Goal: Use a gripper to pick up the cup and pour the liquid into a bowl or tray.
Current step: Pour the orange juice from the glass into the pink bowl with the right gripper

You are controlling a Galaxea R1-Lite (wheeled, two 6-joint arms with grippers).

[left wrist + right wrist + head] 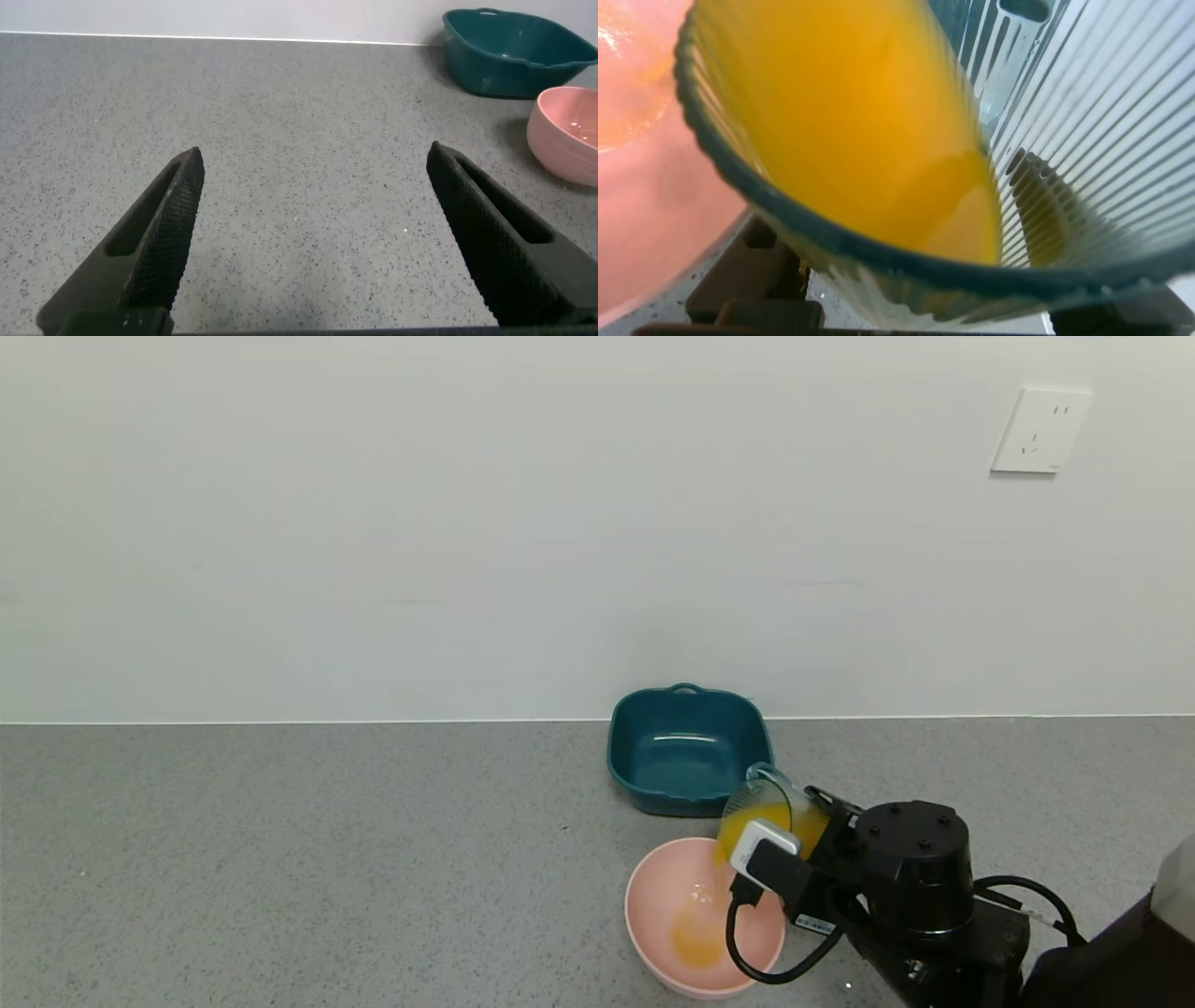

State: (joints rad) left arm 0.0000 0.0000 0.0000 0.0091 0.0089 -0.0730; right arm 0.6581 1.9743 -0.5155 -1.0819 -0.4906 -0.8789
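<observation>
My right gripper (810, 833) is shut on the ribbed translucent cup (767, 803) and holds it tilted over the far right rim of the pale pink bowl (653, 894). Orange liquid (747, 825) fills the cup's lower side, and a puddle of it (695, 938) lies in the bowl. The right wrist view shows the cup (1102, 121) up close, with the liquid (850, 121) at its rim and the pink bowl (645, 215) below. My left gripper (313, 159) is open and empty above bare counter, left of the bowl (570, 131).
A dark teal square dish (689, 749) with a loop handle stands just behind the bowl, near the wall; it also shows in the left wrist view (514, 51). A wall socket (1040, 429) is at the upper right. The grey speckled counter (280, 859) stretches to the left.
</observation>
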